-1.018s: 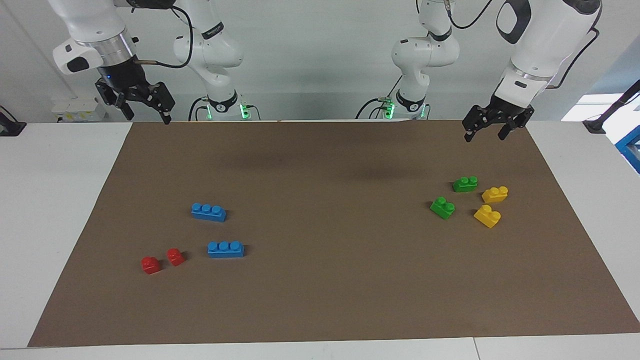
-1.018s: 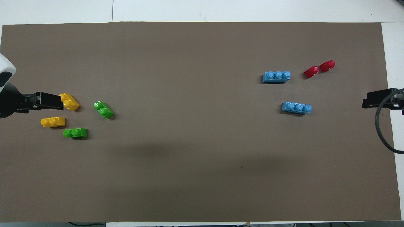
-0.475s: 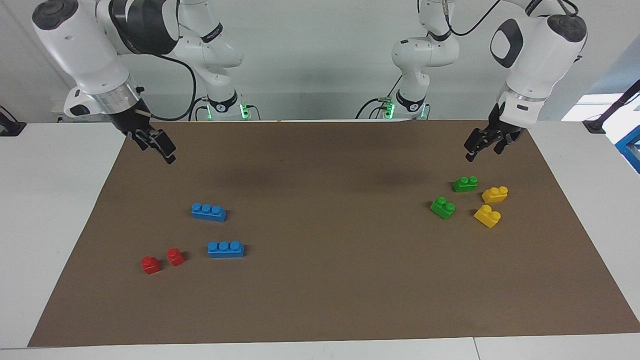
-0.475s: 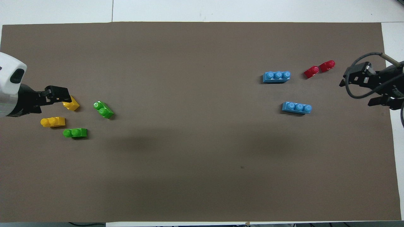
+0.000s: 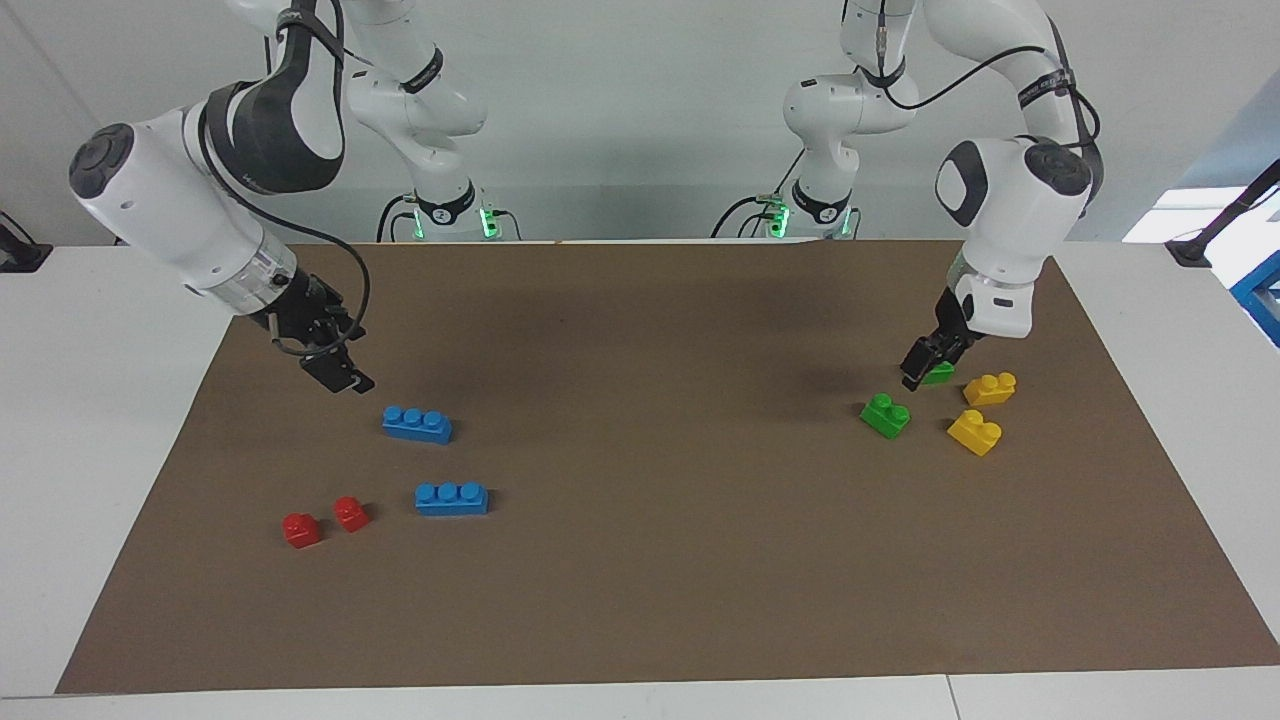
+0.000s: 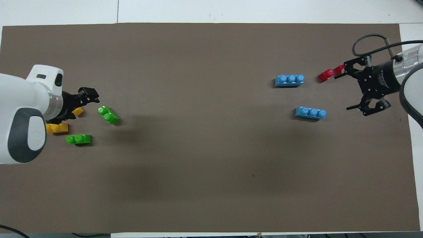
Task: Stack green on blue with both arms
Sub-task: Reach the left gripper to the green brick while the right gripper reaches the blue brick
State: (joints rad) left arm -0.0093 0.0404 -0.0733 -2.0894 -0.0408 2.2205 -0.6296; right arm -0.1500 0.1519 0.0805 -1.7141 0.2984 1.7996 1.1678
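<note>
Two green bricks lie near the left arm's end: one [image 5: 941,374] [image 6: 78,139] nearer the robots, one [image 5: 886,415] [image 6: 108,115] farther. Two blue bricks lie toward the right arm's end: one [image 5: 417,424] [image 6: 311,113] nearer the robots, one [image 5: 451,497] [image 6: 289,80] farther. My left gripper [image 5: 913,374] [image 6: 91,95] is open, well above the mat near the farther green brick, and hides part of the nearer one in the facing view. My right gripper [image 5: 340,375] [image 6: 351,86] is open and empty, high over the mat.
Two yellow bricks [image 5: 990,388] [image 5: 975,432] lie beside the green ones, toward the left arm's end. Two small red bricks [image 5: 301,530] [image 5: 350,513] lie beside the farther blue brick. All rest on a brown mat [image 5: 640,600].
Both arms have come down and out over the mat. The left gripper came down toward the farther green brick, still well above it; the right gripper came down partway, still high over the mat. No brick has moved.
</note>
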